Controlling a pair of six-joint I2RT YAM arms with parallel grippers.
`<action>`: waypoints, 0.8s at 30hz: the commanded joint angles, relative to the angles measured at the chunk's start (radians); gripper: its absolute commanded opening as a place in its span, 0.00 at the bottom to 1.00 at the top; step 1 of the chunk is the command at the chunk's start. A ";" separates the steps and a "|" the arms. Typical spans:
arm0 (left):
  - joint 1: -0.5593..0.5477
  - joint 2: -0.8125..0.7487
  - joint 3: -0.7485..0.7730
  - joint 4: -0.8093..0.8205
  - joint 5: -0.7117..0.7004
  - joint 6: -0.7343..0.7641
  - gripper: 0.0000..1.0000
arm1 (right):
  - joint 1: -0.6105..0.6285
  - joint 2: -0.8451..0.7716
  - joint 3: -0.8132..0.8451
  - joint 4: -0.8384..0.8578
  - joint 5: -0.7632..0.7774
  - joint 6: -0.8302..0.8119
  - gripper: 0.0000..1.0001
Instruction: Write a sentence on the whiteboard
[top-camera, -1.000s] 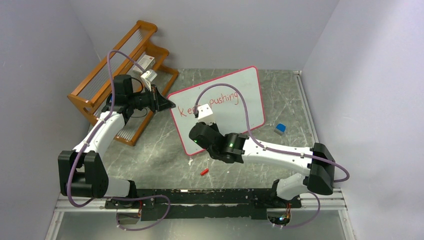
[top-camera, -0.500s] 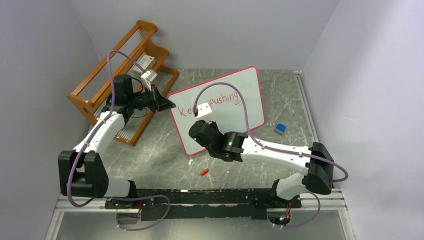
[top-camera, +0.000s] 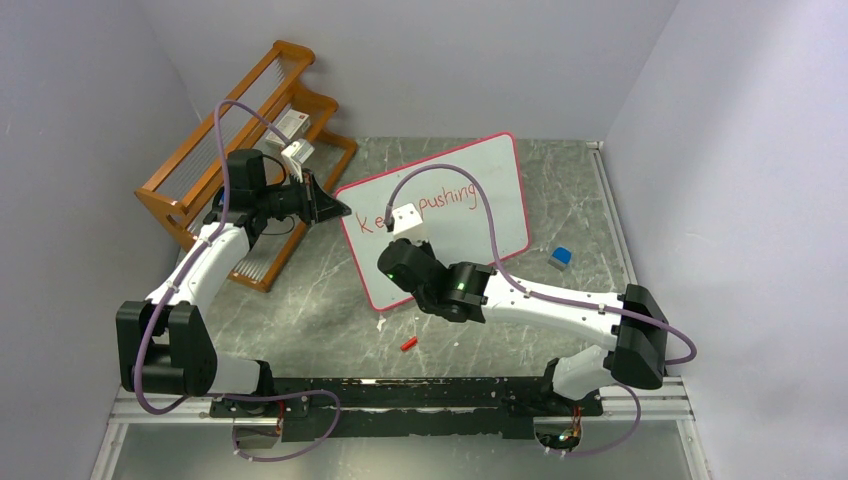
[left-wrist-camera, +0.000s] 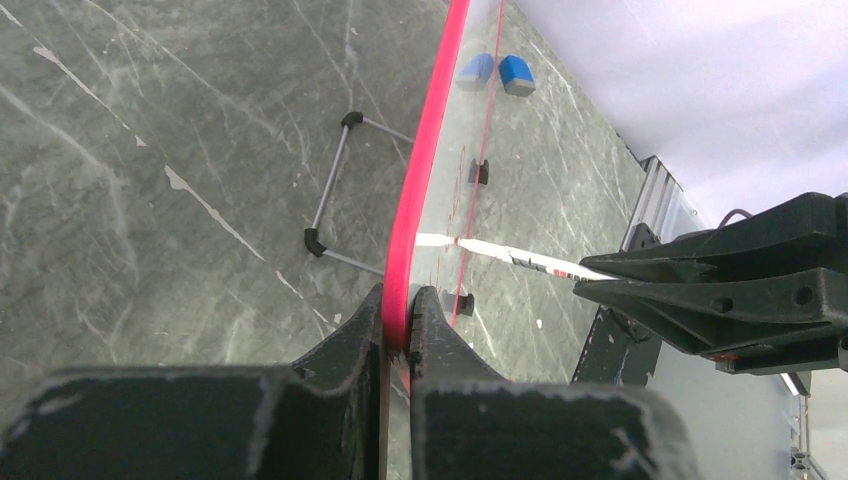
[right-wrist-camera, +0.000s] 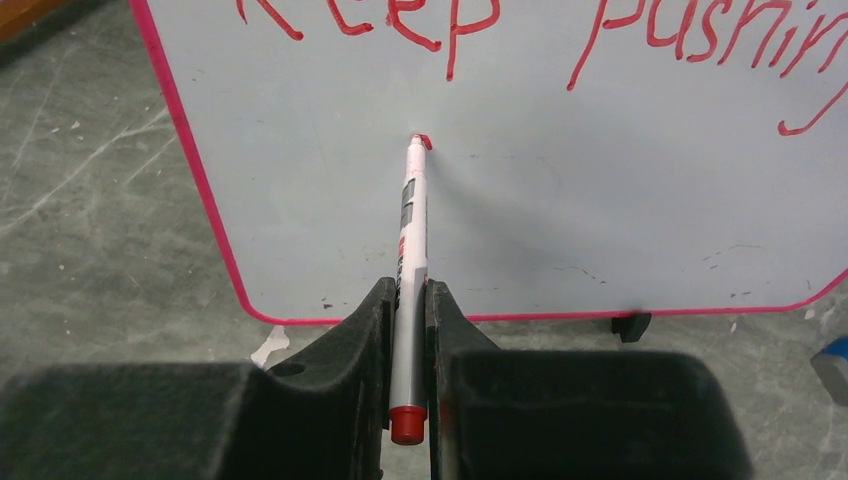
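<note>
The whiteboard (top-camera: 470, 225) stands tilted on the table, white with a red-pink frame; it also shows in the right wrist view (right-wrist-camera: 620, 200). Red lettering (right-wrist-camera: 560, 25) reads "Keep pushin…" in one line across its top. My left gripper (left-wrist-camera: 398, 318) is shut on the board's left frame edge (left-wrist-camera: 425, 160). My right gripper (right-wrist-camera: 410, 300) is shut on a white marker with a red end (right-wrist-camera: 410, 250). The marker's tip touches the board below "Keep", where there is a small red mark (right-wrist-camera: 422, 141).
A wooden rack (top-camera: 235, 150) with small boxes stands at the back left. A blue eraser (top-camera: 561, 258) lies right of the board. A red marker cap (top-camera: 408, 343) lies on the table in front of the board. The board's wire stand (left-wrist-camera: 335, 190) shows behind it.
My right arm has shifted slightly towards the board's left; the marker tip now rests on the board below the first line. The left arm has not moved.
</note>
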 joint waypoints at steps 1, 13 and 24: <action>-0.022 0.027 -0.019 -0.055 -0.119 0.099 0.05 | -0.006 0.021 0.028 0.026 -0.031 0.004 0.00; -0.022 0.025 -0.018 -0.057 -0.122 0.102 0.05 | -0.007 0.029 0.021 -0.048 -0.045 0.033 0.00; -0.022 0.025 -0.018 -0.057 -0.124 0.102 0.05 | -0.008 0.026 -0.009 -0.086 -0.067 0.068 0.00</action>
